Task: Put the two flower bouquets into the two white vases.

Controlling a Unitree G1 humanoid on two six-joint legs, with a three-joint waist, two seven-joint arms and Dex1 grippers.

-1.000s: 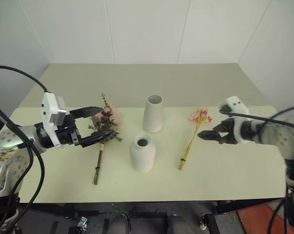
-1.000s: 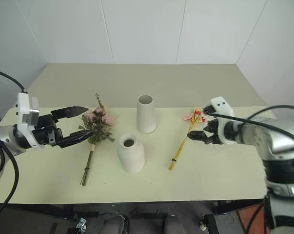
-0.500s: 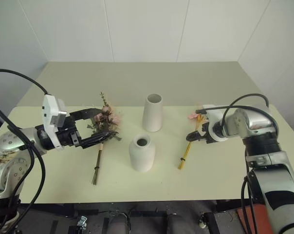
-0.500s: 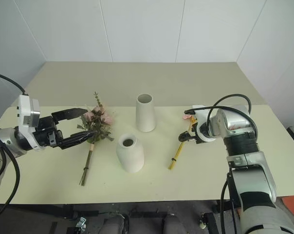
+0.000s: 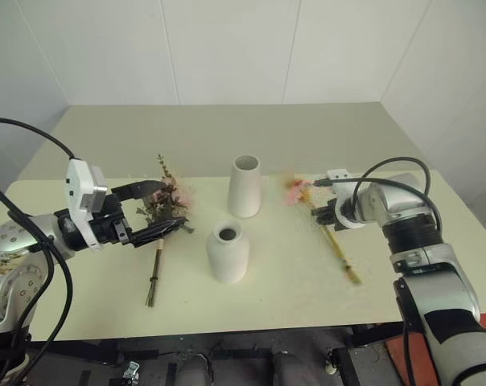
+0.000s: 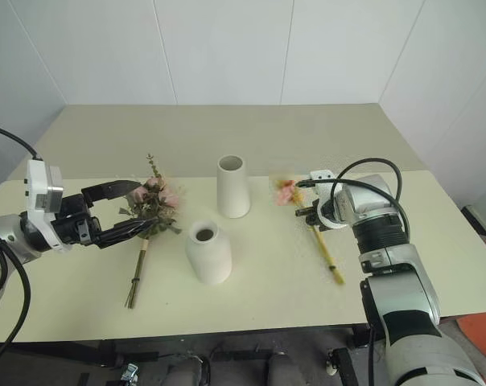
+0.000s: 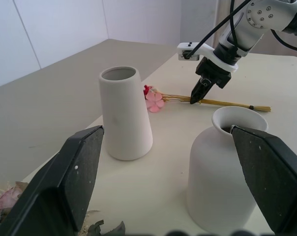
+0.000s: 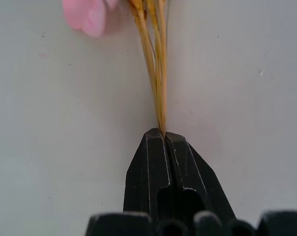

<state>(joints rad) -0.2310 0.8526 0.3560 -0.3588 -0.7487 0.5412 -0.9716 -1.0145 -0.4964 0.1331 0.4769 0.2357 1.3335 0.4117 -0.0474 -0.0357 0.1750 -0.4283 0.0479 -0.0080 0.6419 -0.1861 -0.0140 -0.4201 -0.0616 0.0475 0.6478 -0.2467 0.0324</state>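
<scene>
On the bench [image 5: 82, 305], the biggest change is at the right side: the slim bouquet [image 6: 314, 233] has been swung round, so its yellow stems now point toward the front right corner and its pink flowers toward the tall vase [image 6: 232, 186]. The right pincer [image 7: 194, 98], open a second ago, is now closed on these stems near the flowers. It seems the bouquet is gripped and can be lifted next. The short vase [image 5: 228, 252] stands nearer the front edge. The bushy bouquet [image 5: 164, 211] lies untouched at the left, below the wide-open left pincer [image 5: 159, 209].
</scene>
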